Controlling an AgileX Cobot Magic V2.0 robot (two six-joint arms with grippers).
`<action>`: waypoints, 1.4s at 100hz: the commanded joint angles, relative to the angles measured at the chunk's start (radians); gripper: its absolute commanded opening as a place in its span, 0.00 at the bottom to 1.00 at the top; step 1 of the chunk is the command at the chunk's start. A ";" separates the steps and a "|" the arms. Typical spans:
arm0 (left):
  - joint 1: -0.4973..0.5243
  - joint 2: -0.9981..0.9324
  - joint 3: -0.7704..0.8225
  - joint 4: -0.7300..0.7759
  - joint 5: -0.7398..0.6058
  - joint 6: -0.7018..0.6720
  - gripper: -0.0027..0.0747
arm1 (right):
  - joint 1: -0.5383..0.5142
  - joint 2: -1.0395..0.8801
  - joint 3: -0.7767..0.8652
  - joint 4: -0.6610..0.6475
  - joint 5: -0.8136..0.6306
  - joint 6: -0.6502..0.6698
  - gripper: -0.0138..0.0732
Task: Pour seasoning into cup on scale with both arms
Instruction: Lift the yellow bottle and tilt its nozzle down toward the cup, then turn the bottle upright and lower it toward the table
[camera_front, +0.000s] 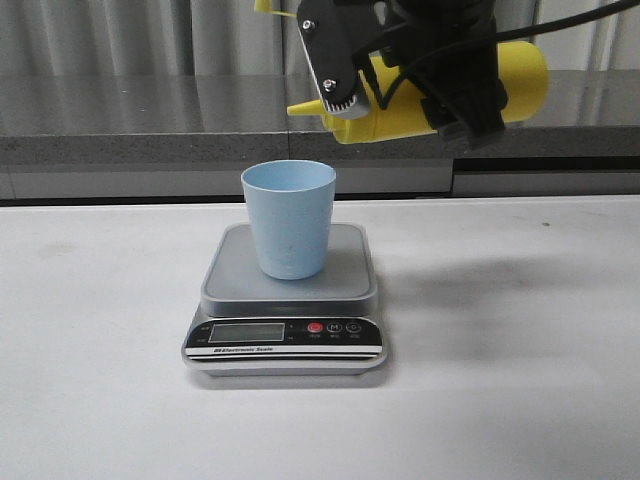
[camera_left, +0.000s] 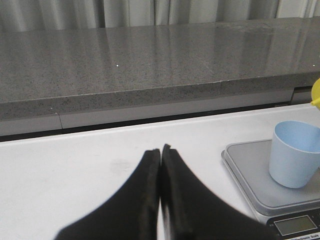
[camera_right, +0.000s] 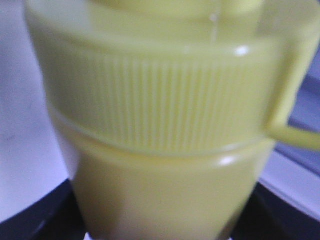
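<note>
We find the scale (camera_front: 285, 300) standing near the middle of the white table (camera_front: 520, 380), with bare tabletop open on both sides and in front of it. Behind it, the table ends at a grey stone ledge (camera_front: 120, 120), well clear of the scale's rear edge. The cup (camera_front: 288, 218) stands upright on the steel platform, set near the middle, its base wholly within the platform's edges and its mouth open upward.

We note the right gripper (camera_front: 400, 85) above and to the right of the cup, pinching the seasoning bottle (camera_front: 440, 100) round its body. The bottle lies almost horizontal, its cone nozzle pointing left and ending above the middle of the cup's mouth, with clear air between nozzle and rim. In the right wrist view the bottle's ribbed yellow collar fills the frame, blurred, with the thin tether looping off at one side.

The left gripper (camera_left: 160, 155) shows only in its own wrist view: its two black fingers are pressed together with nothing between them, over bare table to the left of the scale and well apart from it.

The scale's front panel shows an LCD display (camera_front: 245, 331) and a red button (camera_front: 315, 327); we cannot read the display.
</note>
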 joint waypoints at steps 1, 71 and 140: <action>0.006 0.003 -0.025 0.000 -0.084 -0.012 0.01 | 0.001 -0.041 -0.033 -0.045 0.022 0.137 0.42; 0.006 0.003 -0.025 0.000 -0.084 -0.012 0.01 | -0.195 -0.150 0.080 0.164 -0.394 0.945 0.42; 0.006 0.003 -0.025 0.000 -0.084 -0.012 0.01 | -0.459 -0.225 0.578 0.298 -1.362 1.007 0.42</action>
